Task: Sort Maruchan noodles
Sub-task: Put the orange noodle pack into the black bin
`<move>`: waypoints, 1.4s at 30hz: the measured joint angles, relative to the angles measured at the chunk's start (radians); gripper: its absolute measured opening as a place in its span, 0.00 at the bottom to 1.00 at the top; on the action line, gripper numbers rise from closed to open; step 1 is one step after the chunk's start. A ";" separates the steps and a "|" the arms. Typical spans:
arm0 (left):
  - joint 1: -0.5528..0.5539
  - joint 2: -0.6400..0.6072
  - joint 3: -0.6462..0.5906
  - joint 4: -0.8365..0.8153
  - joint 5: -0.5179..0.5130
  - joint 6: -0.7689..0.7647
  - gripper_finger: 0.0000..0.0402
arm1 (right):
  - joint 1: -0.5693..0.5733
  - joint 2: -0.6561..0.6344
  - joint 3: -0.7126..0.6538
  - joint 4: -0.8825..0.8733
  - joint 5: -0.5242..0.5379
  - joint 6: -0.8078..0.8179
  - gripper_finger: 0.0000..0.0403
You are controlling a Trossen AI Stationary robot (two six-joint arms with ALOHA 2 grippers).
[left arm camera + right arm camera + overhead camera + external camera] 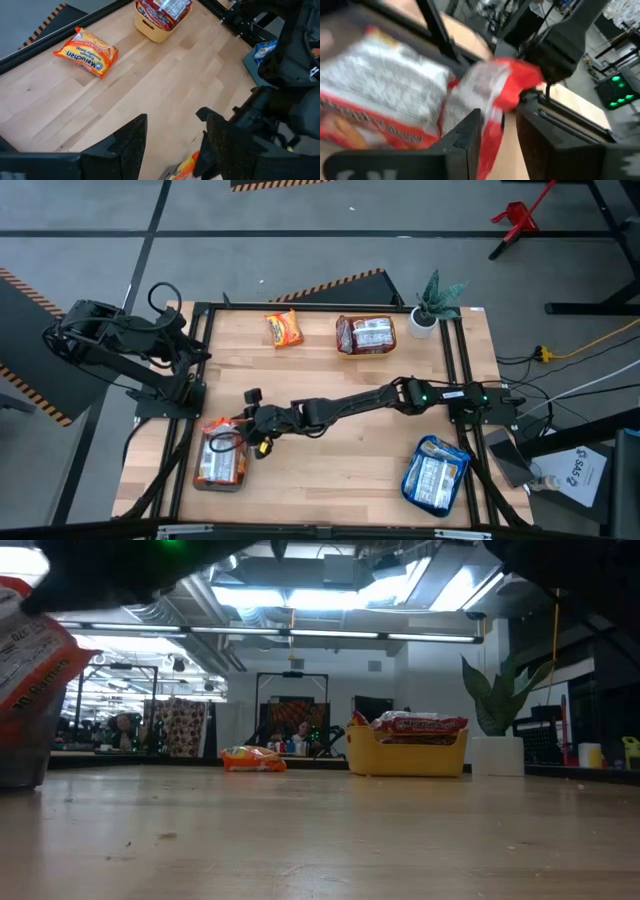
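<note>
Orange packets fill the grey tray (200, 481) under the right gripper (243, 442), its fingers parting around a packet (490, 95), while red ones sit in the yellow bowl (347, 348), blue in the teal tray (412, 492), and one orange packet (283, 329) lies loose

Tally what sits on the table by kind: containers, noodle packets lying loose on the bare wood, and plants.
Containers: 3 (yellow bowl, grey tray, blue tray)
Loose packets: 1 (orange packet)
Plants: 1 (potted plant)
Total: 5
</note>
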 joint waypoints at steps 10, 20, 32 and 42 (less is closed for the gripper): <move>0.000 0.000 0.000 0.000 -0.002 0.011 0.50 | -0.021 -0.003 0.000 -0.065 -0.131 0.227 0.27; 0.000 0.000 0.000 0.001 -0.002 0.011 0.50 | -0.019 -0.064 -0.001 -0.147 -0.176 0.319 0.29; 0.000 0.000 0.000 0.001 -0.012 0.011 0.50 | -0.019 -0.036 -0.010 -0.145 -0.202 0.357 0.62; 0.000 0.000 0.000 0.001 -0.029 0.017 0.50 | -0.020 0.002 -0.007 -0.149 -0.113 0.403 0.56</move>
